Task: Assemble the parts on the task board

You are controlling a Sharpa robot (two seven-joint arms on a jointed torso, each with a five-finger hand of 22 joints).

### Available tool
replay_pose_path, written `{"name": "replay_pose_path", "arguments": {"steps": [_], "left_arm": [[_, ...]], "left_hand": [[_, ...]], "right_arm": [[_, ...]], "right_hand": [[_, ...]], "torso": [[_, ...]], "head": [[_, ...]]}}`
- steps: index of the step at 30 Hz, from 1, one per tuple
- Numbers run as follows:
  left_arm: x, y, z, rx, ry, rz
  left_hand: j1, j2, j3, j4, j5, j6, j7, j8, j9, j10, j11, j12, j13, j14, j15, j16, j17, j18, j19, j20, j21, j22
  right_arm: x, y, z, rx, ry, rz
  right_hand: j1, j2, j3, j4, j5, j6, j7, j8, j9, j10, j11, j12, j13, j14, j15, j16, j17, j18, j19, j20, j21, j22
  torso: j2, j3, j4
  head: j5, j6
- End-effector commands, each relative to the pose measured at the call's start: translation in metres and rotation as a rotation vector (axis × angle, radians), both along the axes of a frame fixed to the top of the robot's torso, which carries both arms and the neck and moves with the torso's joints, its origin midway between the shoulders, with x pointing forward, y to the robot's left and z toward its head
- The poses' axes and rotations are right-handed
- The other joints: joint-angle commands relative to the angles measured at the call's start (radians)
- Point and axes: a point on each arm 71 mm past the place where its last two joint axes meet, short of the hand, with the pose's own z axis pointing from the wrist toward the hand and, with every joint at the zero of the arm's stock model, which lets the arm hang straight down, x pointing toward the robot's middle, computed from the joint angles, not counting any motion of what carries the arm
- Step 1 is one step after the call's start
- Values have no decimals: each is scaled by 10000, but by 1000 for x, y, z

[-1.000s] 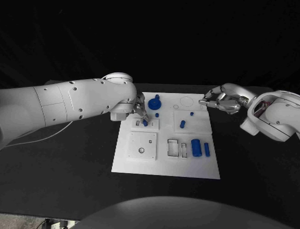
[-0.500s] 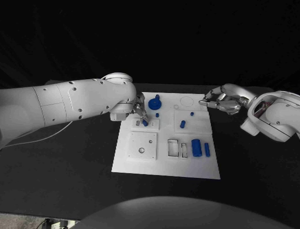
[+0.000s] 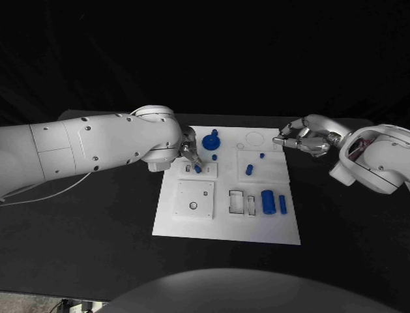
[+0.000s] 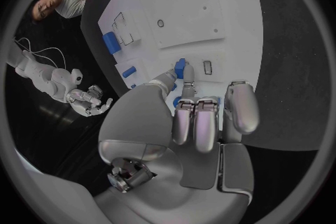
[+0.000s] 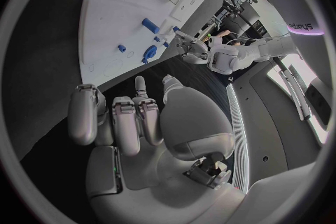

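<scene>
Where the white rectangular task board [image 3: 228, 195] lies mid black table [image 3: 92, 228] in the head view, the left hand [image 3: 191, 155] pinches a small blue peg [image 3: 198, 168] at the board's far-left recess, while the right hand [image 3: 298, 140] hovers off its far-right corner, fingers curled on nothing; the left wrist view shows fingertips [image 4: 186, 85] closed on that peg [image 4: 181, 69] over the board [image 4: 210, 5]; the right wrist view shows curled fingers [image 5: 129, 123] beside the board [image 5: 112, 22]
</scene>
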Motion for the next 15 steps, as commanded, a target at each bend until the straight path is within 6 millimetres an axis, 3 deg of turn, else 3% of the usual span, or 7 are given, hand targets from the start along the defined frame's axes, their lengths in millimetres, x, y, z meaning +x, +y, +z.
{"name": "replay_pose_path", "arguments": {"steps": [1, 10, 15], "left_arm": [[0, 1, 6, -472, -907, 402], [-2, 6, 10, -752, -1558, 750], [-2, 5, 11, -717, -1692, 731]], "left_hand": [[142, -6, 51, -87, 11, 46, -85, 39, 18, 1042, -102, 24, 2634, 1037, -89, 25, 2628, -1, 83, -11, 47, 178], [201, -29, 63, -108, 43, 55, -94, 54, 36, 1042, -115, 24, 2634, 1037, -105, 25, 2628, -8, 116, -29, 62, 207], [199, -33, 60, -100, 43, 58, -92, 57, 40, 1042, -117, 24, 2634, 1037, -108, 25, 2628, 0, 96, -34, 38, 180]], "right_arm": [[-1, 0, -1, -71, -20, 43], [-2, -2, -3, -79, 21, -8], [-2, -2, -5, -75, 42, -26]], "right_hand": [[103, 34, -16, -16, -60, -31, 22, -60, -10, 1039, 93, 38, 2632, 1043, 57, 34, 2634, 206, -79, -10, -49, 1757], [114, 30, -19, -9, -61, -62, 29, -80, -20, 1039, 95, 38, 2632, 1043, 60, 34, 2634, 216, -118, -7, -95, 1742], [119, 29, -20, -6, -62, -79, 32, -91, -26, 1039, 95, 38, 2632, 1043, 61, 34, 2634, 220, -132, -5, -112, 1737]], "torso": [[-12, 7, 5], [-3, -5, 0], [-1, 8, -4]], "head": [[12, 2], [16, 2], [49, 2]]}}
